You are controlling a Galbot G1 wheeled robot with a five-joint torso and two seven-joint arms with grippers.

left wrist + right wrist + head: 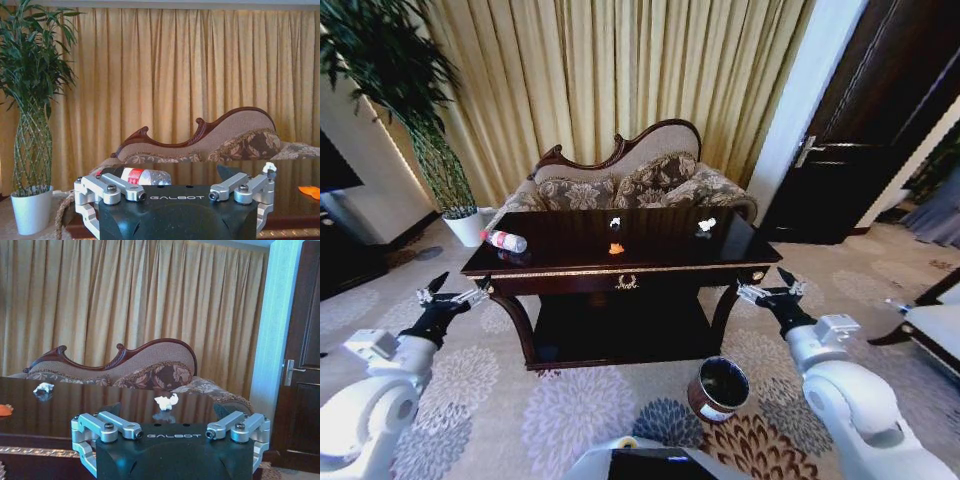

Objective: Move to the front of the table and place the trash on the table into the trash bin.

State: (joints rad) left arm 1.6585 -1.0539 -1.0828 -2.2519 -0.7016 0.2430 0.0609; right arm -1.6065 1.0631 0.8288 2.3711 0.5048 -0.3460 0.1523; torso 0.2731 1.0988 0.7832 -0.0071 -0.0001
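Left gripper (pixel 450 289) — jaws spread wide, nothing between them, held in the air just off the table's left front corner. Right gripper (pixel 772 285) — jaws likewise wide and empty, just off the right front corner. Both sit a hand's width or so higher than the tabletop, clear of it.

On the dark glossy table (pixel 570 262): clear plastic bottle (pixel 504 240) with red label lying on its side near the left edge; orange scrap (pixel 616 248) near the middle; one white scrap (pixel 615 223) just behind it; a second white scrap (pixel 706 225) toward the right rear.

Trash bin (pixel 719 389) stands on the patterned carpet (pixel 570 410) in front of the table's right leg, white label facing out. Sofa (pixel 630 180) behind the table; plant in white pot (pixel 468 226) at left.
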